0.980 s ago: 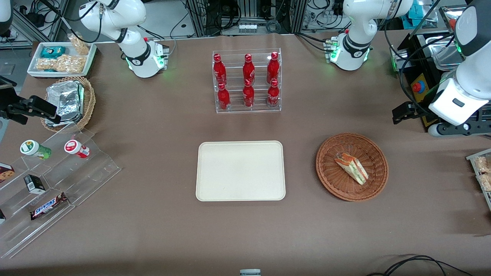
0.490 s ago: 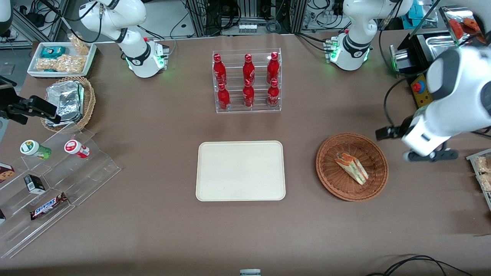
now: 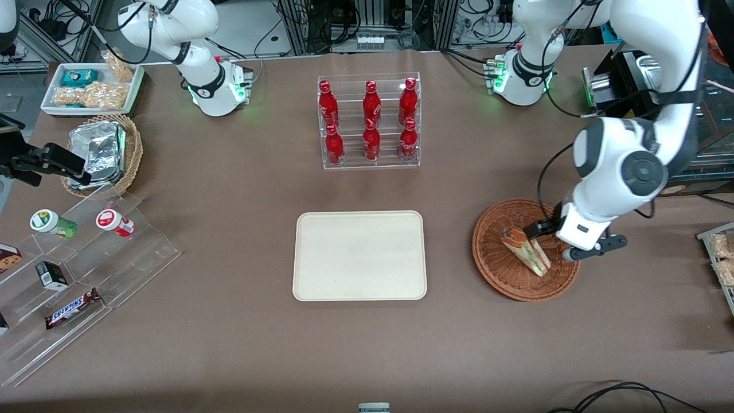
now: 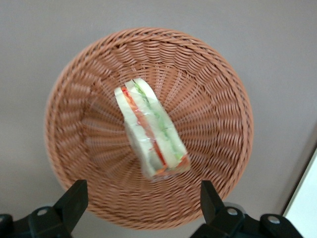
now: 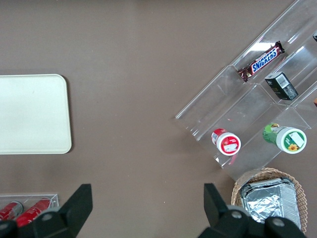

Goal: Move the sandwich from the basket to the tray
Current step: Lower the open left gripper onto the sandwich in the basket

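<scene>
I'm seeing 6 red bottles (image 3: pixel 370 122) standing in a clear rack (image 3: pixel 370 162), a Snickers bar (image 3: pixel 73 308) lying on clear steps (image 3: pixel 137 252), and foil packets (image 3: pixel 97 152) sitting in a tan basket (image 3: pixel 133 150).

- "SNICKERS" reads on the chocolate bar (image 3: pixel 73 308) lying on the clear stepped stand (image 3: pixel 132 252).
- The gripper (image 3: pixel 565 241), above the basket (image 3: pixel 504 281), bears no lettering.

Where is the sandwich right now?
The sandwich lies in the round brown basket, toward the working arm's end of the table, beside the cream tray. The open claw hovers just above it, not touching.
</scene>
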`<state>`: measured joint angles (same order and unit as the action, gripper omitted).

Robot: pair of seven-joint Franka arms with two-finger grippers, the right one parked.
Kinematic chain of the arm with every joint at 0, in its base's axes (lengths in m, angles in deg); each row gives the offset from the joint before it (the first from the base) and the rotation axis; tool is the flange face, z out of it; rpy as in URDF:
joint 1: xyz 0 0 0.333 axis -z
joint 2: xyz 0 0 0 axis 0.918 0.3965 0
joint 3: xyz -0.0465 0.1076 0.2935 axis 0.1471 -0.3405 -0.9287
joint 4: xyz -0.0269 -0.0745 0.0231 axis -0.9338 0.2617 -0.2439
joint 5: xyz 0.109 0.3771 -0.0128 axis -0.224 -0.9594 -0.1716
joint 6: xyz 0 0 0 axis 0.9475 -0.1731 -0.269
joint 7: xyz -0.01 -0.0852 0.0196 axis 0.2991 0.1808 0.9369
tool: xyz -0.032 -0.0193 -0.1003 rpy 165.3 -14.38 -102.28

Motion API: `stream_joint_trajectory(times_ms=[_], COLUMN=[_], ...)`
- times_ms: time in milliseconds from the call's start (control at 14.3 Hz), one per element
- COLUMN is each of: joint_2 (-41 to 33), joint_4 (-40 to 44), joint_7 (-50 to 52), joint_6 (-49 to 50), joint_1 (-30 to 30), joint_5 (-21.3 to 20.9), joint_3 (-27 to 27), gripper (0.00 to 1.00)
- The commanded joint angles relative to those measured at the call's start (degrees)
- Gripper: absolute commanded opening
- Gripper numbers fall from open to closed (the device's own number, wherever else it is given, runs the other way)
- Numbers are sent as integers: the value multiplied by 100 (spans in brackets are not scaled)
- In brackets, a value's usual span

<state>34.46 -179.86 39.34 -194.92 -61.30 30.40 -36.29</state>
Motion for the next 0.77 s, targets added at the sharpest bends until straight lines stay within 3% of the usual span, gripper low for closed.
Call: stream_joint_trajectory(times_ms=[0,140,420,490,560,630,700], joint_2=[207,435,839,936,955,929,902], joint_4=[-44,-44,87,175,202,202,211], joint_7=[1904,2953,3309,3361,3362,3327,3301], joint_6=[-334,-589,-616,-607,-581,-546,-476], joint_1=[151,196,187,178,169,169,169], joint_5=[-23,-23,-5,-5,-14,-23,-23], joint_3=[-32,-32,-59,-67,-76,-76,-76], gripper=[100,100,100,82,42,13,11])
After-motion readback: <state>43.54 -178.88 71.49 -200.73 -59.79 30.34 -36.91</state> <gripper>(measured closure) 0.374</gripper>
